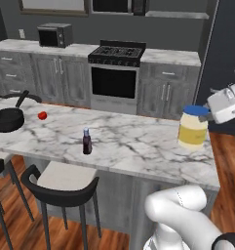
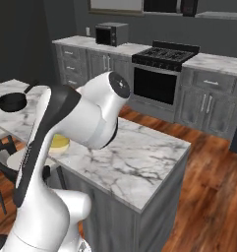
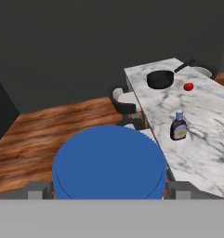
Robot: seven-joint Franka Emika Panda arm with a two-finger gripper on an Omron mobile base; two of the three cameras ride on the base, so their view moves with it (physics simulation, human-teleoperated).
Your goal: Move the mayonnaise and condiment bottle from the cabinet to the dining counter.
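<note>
While the claw (image 3: 108,193) straddles the mayonnaise (image 1: 192,128) (grip uncertain), no label text is legible.

We see the dining counter (image 1: 138,141) topped in white marble with grey veins, smooth and softly polished, over a grey wood-grain base. On it the mayonnaise (image 1: 192,128) looks like pale yellow plastic, faintly translucent with a soft sheen, and its blue lid (image 3: 109,162) reads as smooth matt plastic from the hand view. The condiment bottle (image 1: 87,141) looks glossy and dark, with a paper-like yellow label (image 3: 179,134). We make out a matt black pan (image 1: 7,119), a shiny red tomato (image 1: 42,115), stools (image 1: 63,181) with black frames and pale flat seats, and warm, lightly glossy wood flooring (image 2: 208,197).
</note>
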